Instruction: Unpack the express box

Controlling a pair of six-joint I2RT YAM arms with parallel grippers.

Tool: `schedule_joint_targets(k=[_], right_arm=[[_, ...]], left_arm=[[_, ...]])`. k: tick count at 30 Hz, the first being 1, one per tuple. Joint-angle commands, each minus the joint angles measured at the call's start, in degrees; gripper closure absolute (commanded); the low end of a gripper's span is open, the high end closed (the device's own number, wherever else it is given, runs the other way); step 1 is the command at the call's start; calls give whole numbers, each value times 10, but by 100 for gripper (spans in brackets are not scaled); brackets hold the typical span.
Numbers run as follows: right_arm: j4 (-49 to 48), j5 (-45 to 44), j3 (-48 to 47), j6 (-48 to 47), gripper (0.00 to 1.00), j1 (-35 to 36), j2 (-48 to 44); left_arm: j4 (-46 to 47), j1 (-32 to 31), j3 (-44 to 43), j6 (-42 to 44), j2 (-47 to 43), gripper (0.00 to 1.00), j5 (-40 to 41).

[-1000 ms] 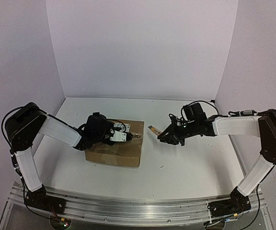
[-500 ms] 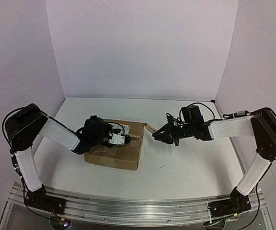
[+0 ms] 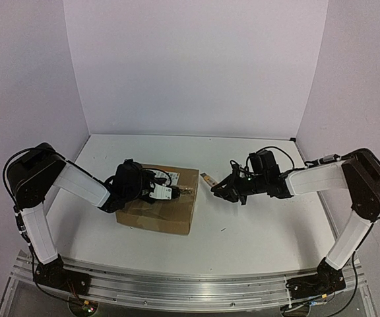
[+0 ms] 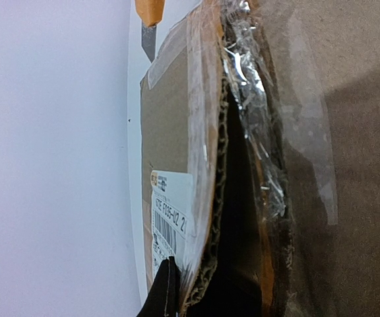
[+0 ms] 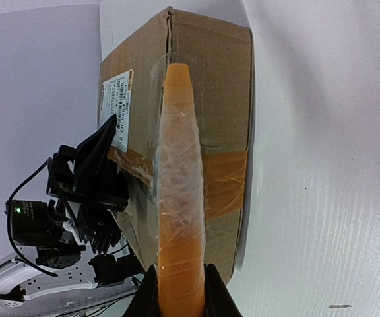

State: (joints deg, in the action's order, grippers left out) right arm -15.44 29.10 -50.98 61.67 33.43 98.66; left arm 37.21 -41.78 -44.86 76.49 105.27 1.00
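Observation:
The express box (image 3: 157, 211), a brown carton with a white label (image 4: 170, 211) and clear and orange tape, lies left of centre. My left gripper (image 3: 180, 191) rests on its top. In the left wrist view (image 4: 190, 290) one black finger (image 4: 163, 290) lies on the label side of a raised flap edge, and the dark gap beside it hides the other finger. My right gripper (image 3: 221, 187) is shut on an orange-handled utility knife (image 3: 208, 177), just right of the box. In the right wrist view the knife (image 5: 180, 185) points at the box's taped end (image 5: 226, 185).
White walls close the table (image 3: 256, 231) at the back and both sides. An aluminium rail (image 3: 177, 284) runs along the near edge. My left arm's black wrist (image 5: 78, 191) sits over the box's left part.
My right gripper has carried the knife leftward, closer to the box's right end. My left gripper and the box shifted slightly toward the near side, then held still.

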Motion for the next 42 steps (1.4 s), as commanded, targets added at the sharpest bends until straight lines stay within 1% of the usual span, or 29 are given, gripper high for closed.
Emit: schedule_joint_targets(k=[1, 24, 32, 37, 42], right_arm=[[-12, -4, -7, 10, 100, 2, -9], [-56, 68, -21, 36, 100, 12, 25], [-58, 100, 2, 48, 100, 21, -11], [-73, 119, 1, 63, 100, 30, -14], [-80, 122, 20, 77, 100, 35, -32]], left_arm=[[-28, 0, 14, -14, -2, 100, -38], [-20, 1, 2, -17, 10, 100, -32], [-18, 4, -3, -21, 18, 100, -21], [-16, 5, -6, -22, 23, 100, -16], [-14, 9, -10, -26, 28, 100, -15]])
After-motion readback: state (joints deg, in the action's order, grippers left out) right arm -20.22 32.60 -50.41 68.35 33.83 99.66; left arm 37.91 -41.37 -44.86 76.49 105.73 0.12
